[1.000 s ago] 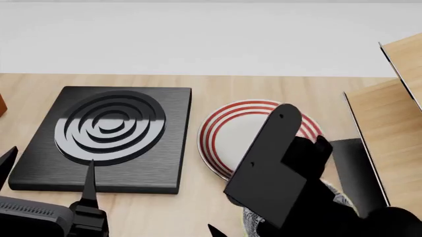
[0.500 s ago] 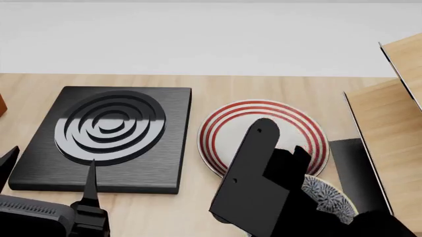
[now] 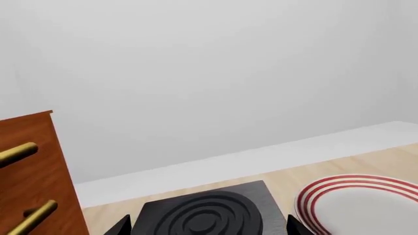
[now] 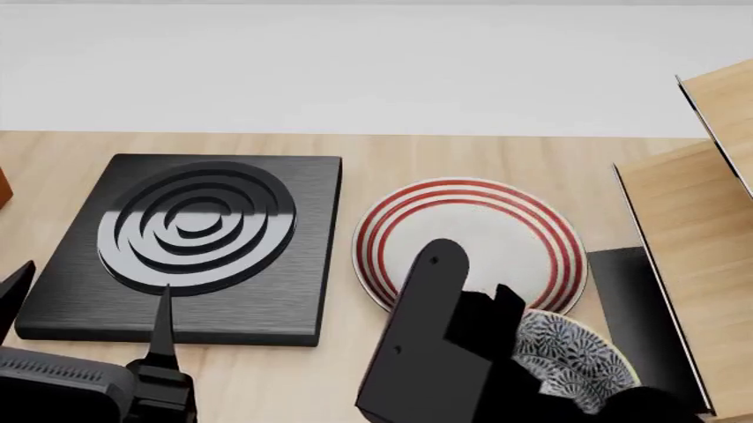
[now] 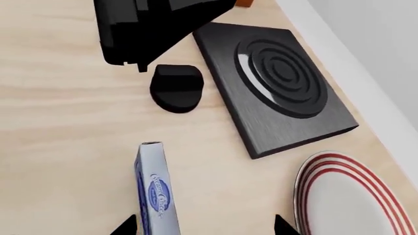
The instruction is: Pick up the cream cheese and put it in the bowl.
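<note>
As the views show it, the findings run as follows.
Tabletop: pale wood, carrying every item listed here.
Cream cheese: blue and white box lying on the bare tabletop, seen only in the right wrist view, between the two dark fingertips at that picture's lower edge; no contact with either tip is visible.
Right hand: fingers spread wide, one tip to each side of the box; holding nothing.
Bowl: blue-patterned, just beside the plate on the robot's side; partly hidden by the right arm.
Plate: white with red rings, flat on the tabletop, beside the black burner's right edge.
Burner: black square slab with raised concentric rings, to the left of the plate.
Left hand: only two dark tips show at the lower edge of its own view, set well apart; nothing between them.
Cabinet: reddish-brown, with brass handles, beside the burner in the left wrist view.
</note>
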